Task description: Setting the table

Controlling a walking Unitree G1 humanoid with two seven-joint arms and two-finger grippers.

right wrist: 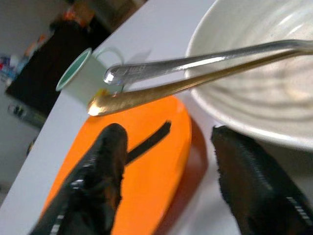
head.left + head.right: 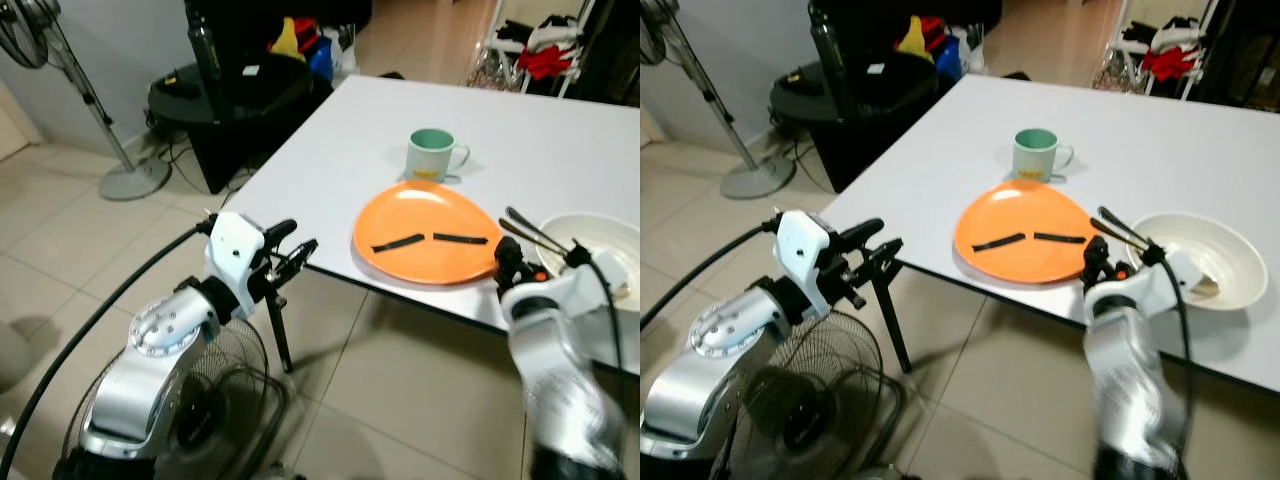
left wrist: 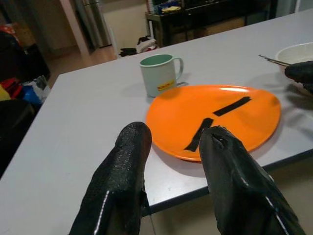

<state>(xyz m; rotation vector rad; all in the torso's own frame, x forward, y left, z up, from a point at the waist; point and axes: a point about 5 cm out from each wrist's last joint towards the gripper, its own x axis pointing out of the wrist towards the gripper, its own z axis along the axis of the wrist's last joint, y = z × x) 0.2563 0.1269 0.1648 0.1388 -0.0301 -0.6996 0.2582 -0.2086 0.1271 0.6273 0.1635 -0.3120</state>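
Where bowl (image 2: 598,240) rims, 2 utensil handles (image 2: 530,232) point toward plate (image 2: 425,232).

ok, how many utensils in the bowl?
2. A silver one and a gold one lie side by side, handles sticking out over the bowl rim toward the plate. Their heads are hidden.
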